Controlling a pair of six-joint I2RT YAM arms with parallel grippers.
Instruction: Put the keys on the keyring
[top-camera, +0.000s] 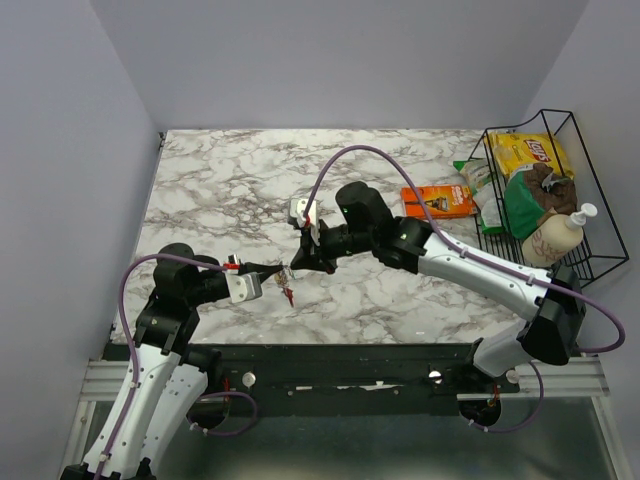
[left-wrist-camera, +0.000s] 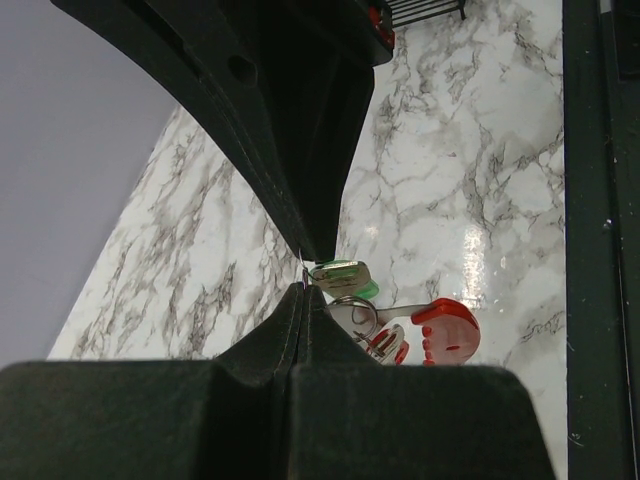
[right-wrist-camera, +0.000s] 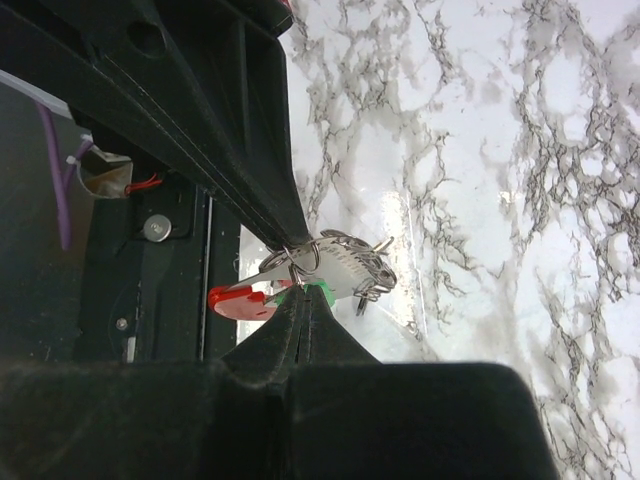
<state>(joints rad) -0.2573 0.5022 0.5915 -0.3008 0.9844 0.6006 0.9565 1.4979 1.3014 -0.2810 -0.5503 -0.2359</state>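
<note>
- Progress looks late to me: I see no loose key lying on the tabletop (top-camera: 220, 190) from the top camera, and the whole bunch hangs in the air between my two arms, near the front edge.
- Keys (top-camera: 288, 292) dangle just below the point where the two sets of jaws meet. From the left wrist I can pick out a green head (left-wrist-camera: 345, 276) right at the tips and a red head (left-wrist-camera: 448, 330) lower down, with a second, smaller red piece beside it that I cannot identify.
- Keyring (right-wrist-camera: 300, 262) shows as a thin wire loop right at the right jaws' tips, with silver blades passing through or across it.
- Left jaws are pressed together, with a thin sliver of metal pinched at the very tip; I take that for the wire of the ring.
- Right jaws are also together, clamped where a blade and the loop cross. I judge they grip a key, though the view is too crowded to be sure.
- Done, as I read it: the green and red keys sit bunched on the loop.
- Left to do: confirm the key in the right jaws is wound fully onto the ring, not just caught in the split, then let go.
- Risk: the wire is fine and could slip out of the pinch.
</note>
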